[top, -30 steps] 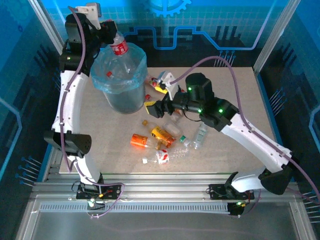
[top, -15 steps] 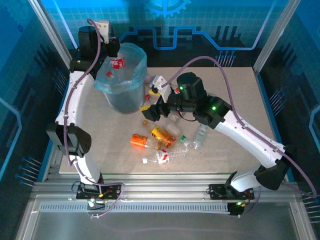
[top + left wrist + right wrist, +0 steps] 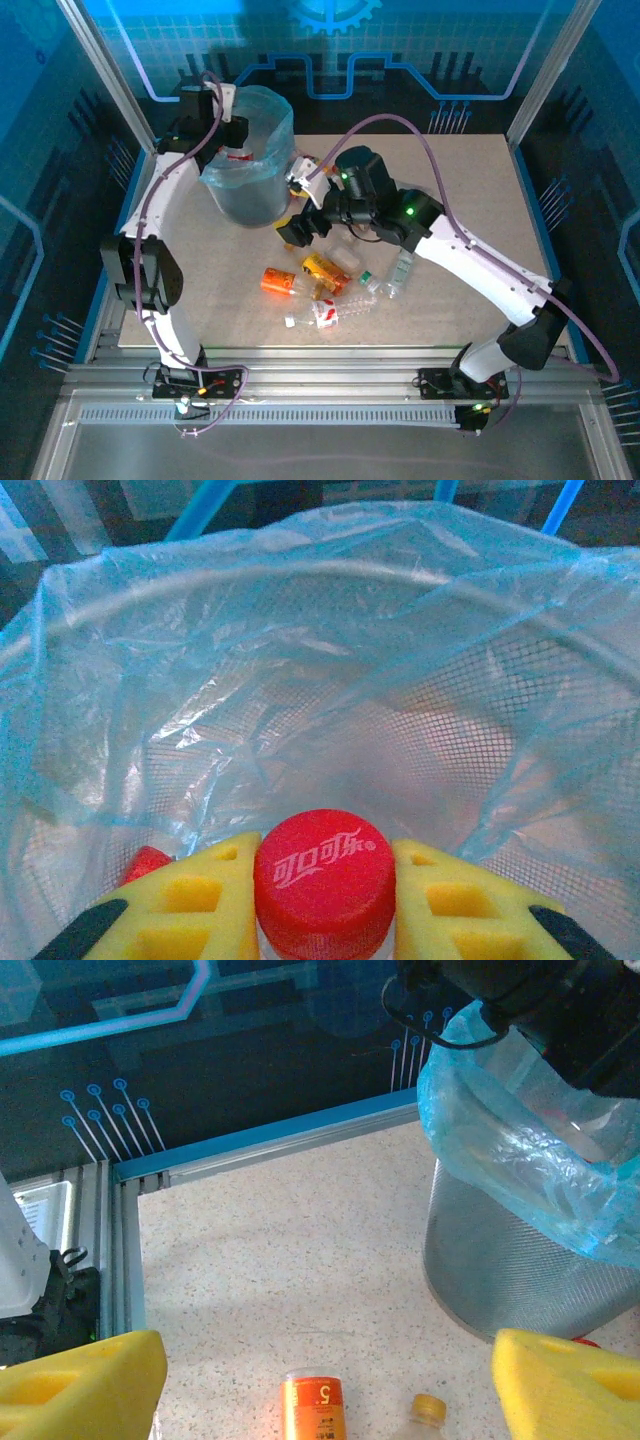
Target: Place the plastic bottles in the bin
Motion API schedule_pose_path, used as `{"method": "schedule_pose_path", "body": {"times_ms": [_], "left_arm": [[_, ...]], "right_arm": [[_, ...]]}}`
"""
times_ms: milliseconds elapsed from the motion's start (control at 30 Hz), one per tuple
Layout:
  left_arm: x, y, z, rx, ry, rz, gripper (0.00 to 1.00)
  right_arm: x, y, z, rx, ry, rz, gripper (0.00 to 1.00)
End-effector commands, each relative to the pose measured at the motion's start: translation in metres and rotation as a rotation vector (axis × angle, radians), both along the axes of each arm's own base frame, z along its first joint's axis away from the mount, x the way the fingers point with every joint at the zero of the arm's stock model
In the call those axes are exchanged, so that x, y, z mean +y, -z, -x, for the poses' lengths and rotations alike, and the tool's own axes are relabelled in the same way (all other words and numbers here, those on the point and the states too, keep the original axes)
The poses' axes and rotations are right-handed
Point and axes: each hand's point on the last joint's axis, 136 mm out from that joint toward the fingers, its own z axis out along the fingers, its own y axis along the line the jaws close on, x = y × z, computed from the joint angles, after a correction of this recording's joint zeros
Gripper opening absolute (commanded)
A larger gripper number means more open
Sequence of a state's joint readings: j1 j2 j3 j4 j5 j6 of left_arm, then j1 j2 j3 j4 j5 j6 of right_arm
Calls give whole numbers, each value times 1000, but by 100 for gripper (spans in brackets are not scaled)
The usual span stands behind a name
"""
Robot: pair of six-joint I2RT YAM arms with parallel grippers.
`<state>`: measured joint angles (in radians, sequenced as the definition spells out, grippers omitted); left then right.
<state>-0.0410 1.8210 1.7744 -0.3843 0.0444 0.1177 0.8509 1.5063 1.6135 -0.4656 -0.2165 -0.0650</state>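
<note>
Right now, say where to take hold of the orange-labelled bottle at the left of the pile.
Grip the orange-labelled bottle across its labelled middle, coming straight down from above. It lies flat on its side, with free room along both long sides.

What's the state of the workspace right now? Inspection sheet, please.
Surface: speckled beige tabletop.
Job's things: mesh bin with blue liner; red-capped bottle held at its mouth; loose bottles lying mid-table.
Clutter: nothing seen.
Grippers: left gripper shut on the red-capped bottle; right gripper open, above an orange-labelled bottle.
Cables: purple cable arching over the right arm.
Surroundings: blue panels, aluminium frame.
</note>
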Motion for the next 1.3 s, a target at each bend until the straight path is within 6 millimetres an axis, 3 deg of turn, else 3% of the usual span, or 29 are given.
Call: {"method": "schedule_pose_path", "body": {"times_ms": [0,167,500,867,1067,1267], "left_arm": [[4,1,-2,-13,19,-19,42],[4,-15,-2,-35,9,-2,60],[-1,-58,5,-91,10,61,61],[-5,-136,57,-206,1,141,61],[-39,-161,91,-260,73,101,63],[-100,-165,124,-277,216,88,64]], "right_arm": [[7,-10,9,-31,-31,10,86],[12,-12,15,-54,-45,19,86],[17,-36,24,-70,-43,-32,85],[-27,-41,19,-35,146,-3,84],[-62,-32,11,23,288,6,84],[-114,-10,-8,134,477,29,85]]}}
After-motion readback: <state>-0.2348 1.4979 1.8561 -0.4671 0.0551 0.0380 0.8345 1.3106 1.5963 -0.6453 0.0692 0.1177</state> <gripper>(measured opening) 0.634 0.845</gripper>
